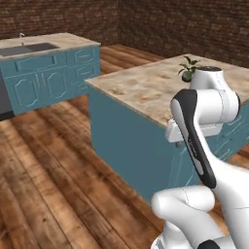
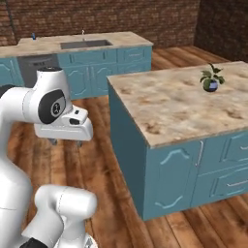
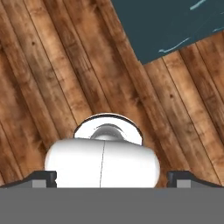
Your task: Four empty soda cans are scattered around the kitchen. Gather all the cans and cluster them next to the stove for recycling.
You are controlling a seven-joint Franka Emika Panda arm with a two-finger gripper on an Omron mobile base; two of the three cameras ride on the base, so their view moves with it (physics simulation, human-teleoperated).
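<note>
We judge the task barely begun: our fingers (image 3: 112, 178) stand wide apart over the wooden floor (image 1: 44, 185), holding nothing. One small blue thing (image 2: 33, 36) stands on the far tabletop (image 2: 48, 45) left of the sink (image 2: 86, 44); it may be a can, too small to tell. We count one potted plant (image 2: 211, 77) on the near island tabletop (image 2: 179, 104).

Matt, mottled stone island countertop (image 2: 179, 109), smooth teal-painted cabinet fronts (image 2: 169, 181), grainy wooden plank floor (image 1: 48, 180), rough brick walls (image 1: 170, 24).
</note>
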